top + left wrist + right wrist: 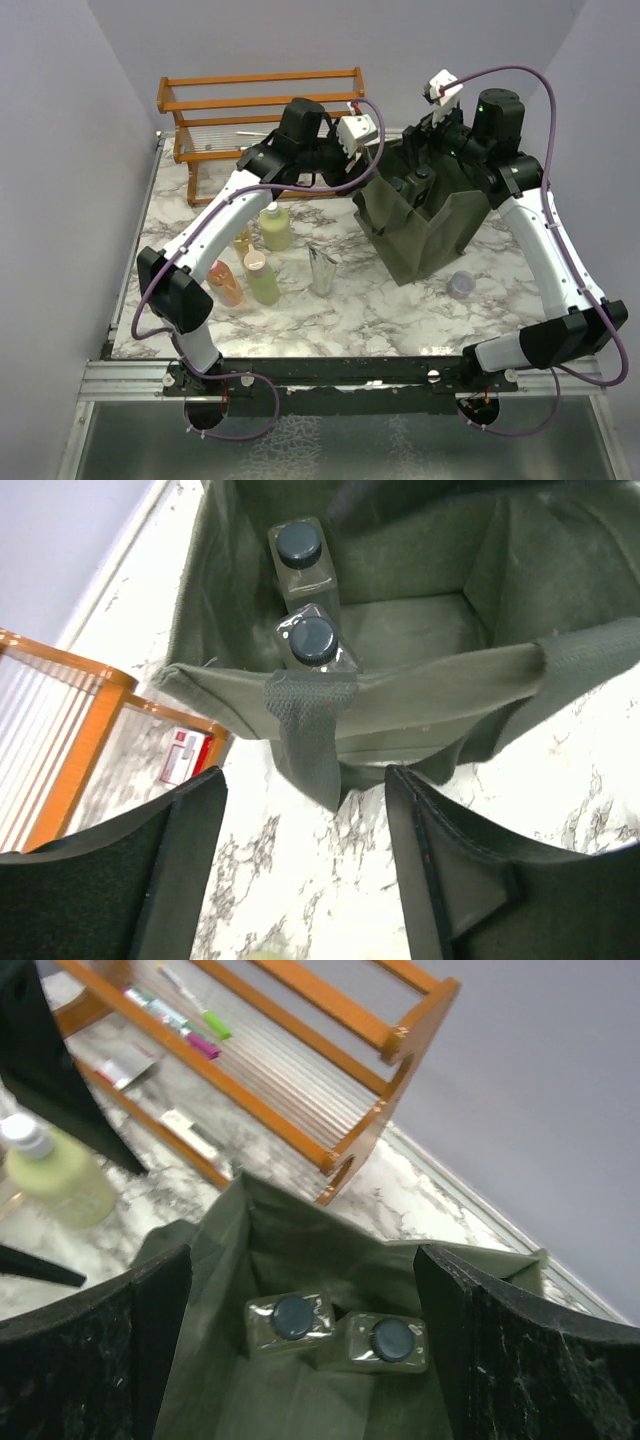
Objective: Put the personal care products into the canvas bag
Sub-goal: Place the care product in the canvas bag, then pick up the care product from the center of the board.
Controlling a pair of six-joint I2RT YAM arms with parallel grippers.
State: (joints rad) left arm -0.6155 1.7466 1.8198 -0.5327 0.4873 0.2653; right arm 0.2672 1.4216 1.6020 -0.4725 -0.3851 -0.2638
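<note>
Left gripper (300,792) stands spread and empty, the canvas bag (430,705) just ahead of its fingertips holds two black-capped bottles (313,640), and right gripper (300,1265) hangs spread and empty directly above them.

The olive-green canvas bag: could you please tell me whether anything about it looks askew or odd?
Only mildly. The boxy dark olive-green canvas bag sits turned askew on the marbled table, one wall sagging with the webbing handle flopped outward. The two black-capped bottles inside stand upright; nothing spilled.

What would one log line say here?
left pincer: open, empty | right pincer: open above canvas bag | in bag: two black-capped bottles
</note>
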